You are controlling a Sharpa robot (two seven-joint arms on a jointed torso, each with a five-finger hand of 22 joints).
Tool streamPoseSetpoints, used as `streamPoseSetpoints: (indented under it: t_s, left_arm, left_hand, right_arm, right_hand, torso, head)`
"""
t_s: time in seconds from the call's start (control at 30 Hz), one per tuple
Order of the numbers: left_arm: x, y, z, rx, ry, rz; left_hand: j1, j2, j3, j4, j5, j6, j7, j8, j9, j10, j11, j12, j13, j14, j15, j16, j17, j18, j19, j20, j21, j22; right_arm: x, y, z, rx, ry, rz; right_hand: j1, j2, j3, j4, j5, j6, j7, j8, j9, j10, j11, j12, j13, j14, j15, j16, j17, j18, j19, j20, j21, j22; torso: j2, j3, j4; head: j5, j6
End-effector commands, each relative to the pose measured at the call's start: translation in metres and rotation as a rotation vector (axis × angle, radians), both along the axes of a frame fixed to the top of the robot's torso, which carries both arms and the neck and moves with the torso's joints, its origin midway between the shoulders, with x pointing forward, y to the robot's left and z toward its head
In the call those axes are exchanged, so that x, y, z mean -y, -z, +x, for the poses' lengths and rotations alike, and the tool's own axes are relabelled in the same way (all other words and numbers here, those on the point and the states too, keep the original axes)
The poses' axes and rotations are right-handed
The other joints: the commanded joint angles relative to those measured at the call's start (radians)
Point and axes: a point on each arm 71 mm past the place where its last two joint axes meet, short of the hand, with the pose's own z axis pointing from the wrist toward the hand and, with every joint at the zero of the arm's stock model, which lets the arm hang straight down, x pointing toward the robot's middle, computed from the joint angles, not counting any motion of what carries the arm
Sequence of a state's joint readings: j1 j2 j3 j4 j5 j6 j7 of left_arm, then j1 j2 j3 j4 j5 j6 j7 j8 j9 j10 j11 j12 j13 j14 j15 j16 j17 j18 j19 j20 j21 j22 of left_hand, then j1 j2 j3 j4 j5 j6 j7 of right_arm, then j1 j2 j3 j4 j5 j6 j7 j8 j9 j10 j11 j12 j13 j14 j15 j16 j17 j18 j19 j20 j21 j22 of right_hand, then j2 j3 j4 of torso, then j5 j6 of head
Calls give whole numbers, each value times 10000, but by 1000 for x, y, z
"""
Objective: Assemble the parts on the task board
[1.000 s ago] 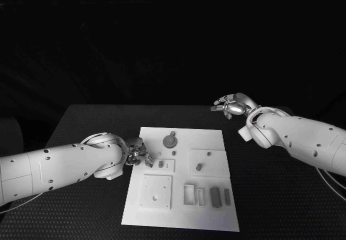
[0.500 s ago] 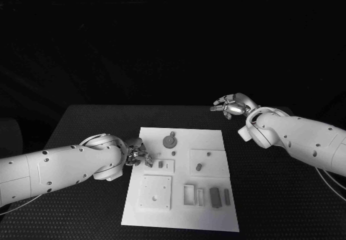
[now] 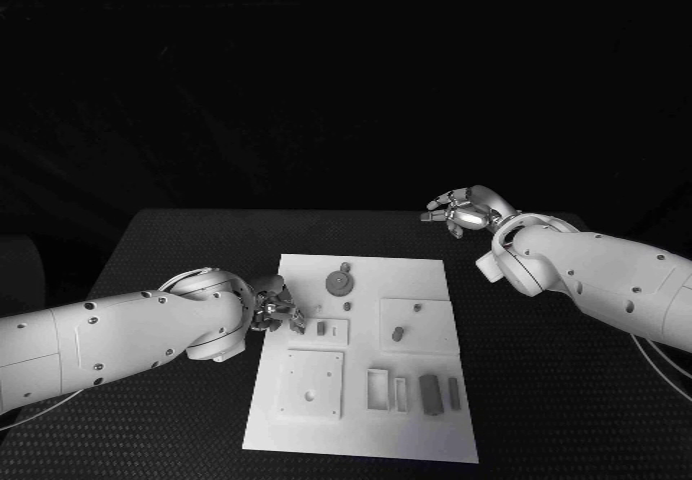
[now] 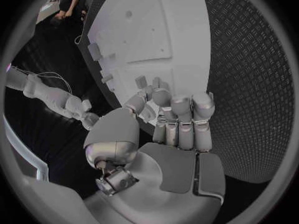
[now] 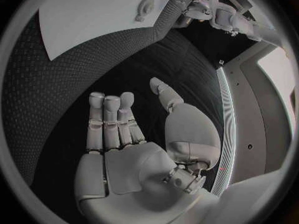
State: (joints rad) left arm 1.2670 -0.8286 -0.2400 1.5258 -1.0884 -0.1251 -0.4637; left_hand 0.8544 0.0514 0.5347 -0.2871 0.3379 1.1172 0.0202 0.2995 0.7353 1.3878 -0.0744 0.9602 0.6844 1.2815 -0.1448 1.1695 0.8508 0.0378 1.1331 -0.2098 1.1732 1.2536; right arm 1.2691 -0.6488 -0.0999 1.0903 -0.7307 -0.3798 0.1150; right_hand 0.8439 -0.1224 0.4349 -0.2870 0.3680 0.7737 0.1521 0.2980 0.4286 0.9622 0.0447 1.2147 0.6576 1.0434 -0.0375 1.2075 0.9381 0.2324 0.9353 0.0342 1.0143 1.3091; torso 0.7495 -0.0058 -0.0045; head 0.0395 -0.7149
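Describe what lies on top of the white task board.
On the task board: raised square plates, slotted blocks, small grey parts and a round part. The left hand covers part of its left edge; what is beneath stays hidden.

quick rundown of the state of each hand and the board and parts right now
left hand: at the board's left edge, fingers curled; whether it holds anything, cannot tell
right hand: open, holds nothing, above the table beyond the board
task board: flat on the table
round part: lying on the board
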Motion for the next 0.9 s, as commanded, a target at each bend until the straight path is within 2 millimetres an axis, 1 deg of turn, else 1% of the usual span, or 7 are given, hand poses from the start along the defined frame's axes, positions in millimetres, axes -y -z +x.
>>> streamPoseSetpoints:
  t_s: [0.03, 0.27, 0.4, 0.6, 0.9]
  left_arm:
    - [1, -1, 0, 181, 27, -41]
    - [1, -1, 1, 252, 37, -49]
    - [1, -1, 0, 279, 128, 22]
    - [1, -2, 1, 396, 139, 68]
    - [3, 0, 0, 235, 315, 177]
  left_hand:
    - [450, 342, 85, -41, 65, 65, -1, 156, 1186, 239, -169, 54, -12, 123, -48, 61, 13, 1031, 20, -154, 51, 12]
    - [452, 344, 86, -40, 68, 65, -3, 156, 1191, 239, -170, 55, -19, 126, -48, 63, 13, 1030, 22, -154, 54, 14]
    - [455, 344, 87, -41, 70, 65, -4, 156, 1194, 239, -171, 56, -23, 126, -48, 63, 12, 1030, 22, -154, 56, 15]
    - [464, 340, 91, -44, 73, 65, -5, 155, 1198, 239, -173, 58, -29, 128, -48, 64, 12, 1030, 22, -154, 59, 17]
    - [469, 338, 93, -45, 74, 65, -7, 155, 1201, 239, -175, 60, -34, 130, -48, 65, 12, 1030, 22, -153, 61, 18]
  right_arm:
    - [-1, 0, 0, -7, -154, 25]
    - [-1, 0, 0, -9, -154, 25]
    - [-2, 0, 0, -13, -165, 29]
    - [-2, 0, 0, -6, -163, 30]
    - [-1, 0, 0, -21, -167, 32]
  right_hand:
    - [-90, 26, -34, -6, 49, 336, 278, 35, -11, -1587, 249, 69, -13, -66, 2, 44, -11, 294, -14, 23, -60, 142]
    - [-92, 27, -35, -7, 50, 335, 278, 37, -13, -1587, 249, 72, -16, -67, 2, 46, -13, 294, -14, 23, -60, 142]
    - [-94, 29, -35, -6, 51, 335, 278, 39, -15, -1587, 249, 74, -19, -67, 2, 48, -15, 294, -13, 23, -60, 142]
    - [-96, 29, -36, -7, 51, 334, 278, 41, -18, -1588, 249, 77, -22, -68, 2, 50, -17, 294, -13, 23, -60, 142]
    - [-98, 31, -36, -7, 53, 335, 278, 43, -20, -1588, 249, 79, -25, -68, 2, 51, -19, 294, -13, 23, -60, 143]
  torso:
    - [1, 3, -3]
    - [-1, 7, -7]
    - [2, 2, -5]
    - [2, 8, -7]
    - [2, 7, -4]
  head:
    - [-4, 8]
    - [1, 4]
    - [-13, 13]
    - [-11, 20]
    - [-25, -5]
